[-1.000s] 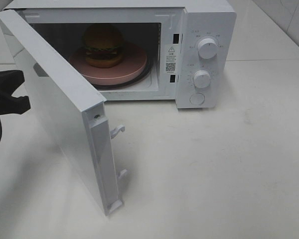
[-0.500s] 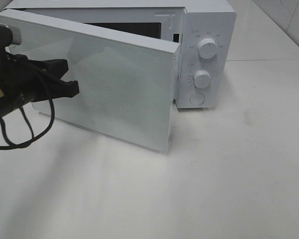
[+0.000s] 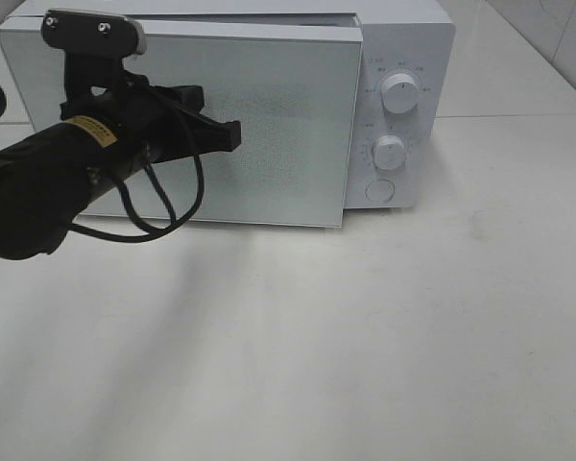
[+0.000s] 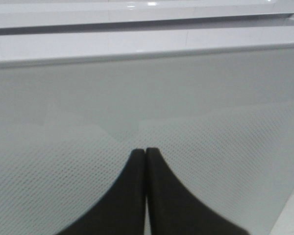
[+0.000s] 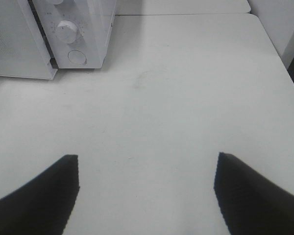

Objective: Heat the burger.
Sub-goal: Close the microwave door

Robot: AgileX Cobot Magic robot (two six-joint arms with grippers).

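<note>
left gripper (image 3: pixel 236 134) pinched closed, empty, tips against microwave door (image 3: pixel 278 125); door almost flush with body; right gripper (image 5: pixel 146 157) spread wide over table (image 5: pixel 186 73), holding nothing

Microwave panel (image 3: pixel 424 182): faint print around the dials (image 3: pixel 399 93), too small to read.
Yellow sticker (image 3: pixel 100 133) on left arm (image 3: pixel 38 192): print illegible.

microwave door (image 3: pixel 278 144): glossy white, fine dotted mesh | knobs (image 3: pixel 399 93) beside door: smooth white plastic | table (image 3: pixel 384 346): matt off-white
</note>
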